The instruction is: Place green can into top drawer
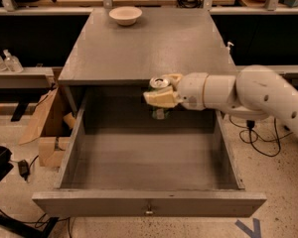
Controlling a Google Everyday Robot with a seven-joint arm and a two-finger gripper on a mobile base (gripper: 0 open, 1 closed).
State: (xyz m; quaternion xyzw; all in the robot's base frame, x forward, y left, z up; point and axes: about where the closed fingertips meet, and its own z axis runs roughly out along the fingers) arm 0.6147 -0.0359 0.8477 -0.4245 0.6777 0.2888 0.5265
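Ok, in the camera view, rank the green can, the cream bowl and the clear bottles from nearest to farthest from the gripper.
1. Green speckled drink can, held in the gripper over the grey wooden drawer.
2. Cream round bowl, at the tabletop's far end.
3. Clear plastic bottles, on the far-left shelf.

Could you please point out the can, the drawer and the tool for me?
can (159, 83), camera view, its silver top.
drawer (89, 205), camera view, its front panel.
tool (158, 89), camera view, between its fingertips, shut on the can over the drawer's back.
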